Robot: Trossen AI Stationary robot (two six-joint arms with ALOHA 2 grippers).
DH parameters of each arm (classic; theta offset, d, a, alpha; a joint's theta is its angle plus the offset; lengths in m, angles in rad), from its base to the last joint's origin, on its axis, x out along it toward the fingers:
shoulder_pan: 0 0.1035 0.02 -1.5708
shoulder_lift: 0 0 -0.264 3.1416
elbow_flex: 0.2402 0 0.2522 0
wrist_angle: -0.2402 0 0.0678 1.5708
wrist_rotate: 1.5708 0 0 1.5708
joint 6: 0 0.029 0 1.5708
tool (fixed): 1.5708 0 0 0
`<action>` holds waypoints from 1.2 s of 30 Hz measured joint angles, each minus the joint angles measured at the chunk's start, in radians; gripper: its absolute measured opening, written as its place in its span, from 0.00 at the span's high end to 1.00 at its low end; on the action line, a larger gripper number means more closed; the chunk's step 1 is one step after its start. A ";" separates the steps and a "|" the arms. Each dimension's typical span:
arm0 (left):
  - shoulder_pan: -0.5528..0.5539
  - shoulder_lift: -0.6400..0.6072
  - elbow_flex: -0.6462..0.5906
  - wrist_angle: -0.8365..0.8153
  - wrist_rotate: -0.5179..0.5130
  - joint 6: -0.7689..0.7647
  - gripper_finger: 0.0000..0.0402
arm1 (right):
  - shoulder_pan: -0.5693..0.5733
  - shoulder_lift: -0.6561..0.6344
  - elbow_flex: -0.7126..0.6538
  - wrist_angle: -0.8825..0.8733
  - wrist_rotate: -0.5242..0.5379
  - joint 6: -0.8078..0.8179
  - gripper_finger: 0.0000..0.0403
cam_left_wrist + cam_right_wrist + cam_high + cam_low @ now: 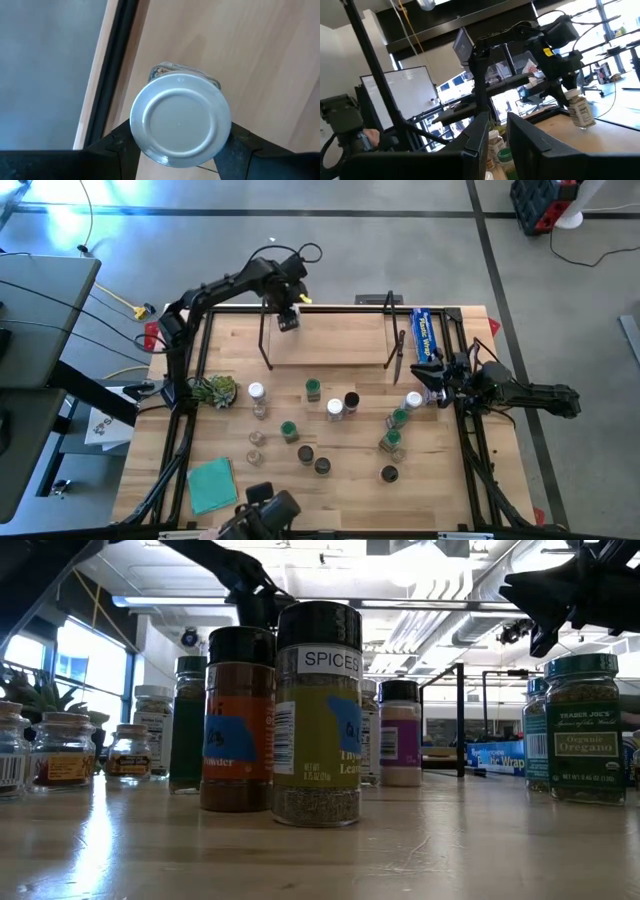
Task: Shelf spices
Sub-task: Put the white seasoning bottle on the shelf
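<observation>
Placement is what is happening at the shelf (330,340): the left gripper (288,320) is hanging over the shelf's left end, near the table's far edge, grasping a white-lidded spice jar (180,119). The jar is standing upright, its long axis vertical, directly beneath the gripper, with a finger pressing on either side of it just under the lid. In my judgement the coming move is a straight release onto the board below, so what matters is how close the jar's base is to the wood.

That is exactly what the left wrist view is hiding: it is showing only the round lid from above, the wooden board and the shelf's black edge rail beside it. The right wrist view is showing the same jar side-on, at the shelf top, though contact cannot be settled.

Right gripper (432,374) is waiting near the table's right edge, fingers almost together and empty, closest to the remaining jars (330,420) standing across the table's middle.
</observation>
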 joint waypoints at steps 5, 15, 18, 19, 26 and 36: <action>0.035 0.019 0.001 -0.018 0.018 0.020 0.54 | 0.000 0.000 0.000 0.000 0.014 0.000 0.84; 0.048 0.022 0.001 -0.018 0.024 0.055 0.51 | 0.000 0.000 0.000 0.007 0.014 0.000 0.84; 0.048 0.022 0.001 -0.012 0.050 0.064 0.51 | 0.000 0.000 0.000 0.007 0.014 0.000 0.84; 0.048 0.022 0.001 -0.011 0.050 0.061 0.51 | 0.000 0.000 0.000 0.007 0.014 0.001 0.84; 0.048 0.022 0.000 0.004 0.050 0.057 0.49 | 0.000 0.000 0.000 0.007 0.014 0.003 0.84; 0.048 0.022 0.000 0.029 0.051 0.073 0.34 | 0.000 0.000 0.000 0.007 0.013 0.003 0.84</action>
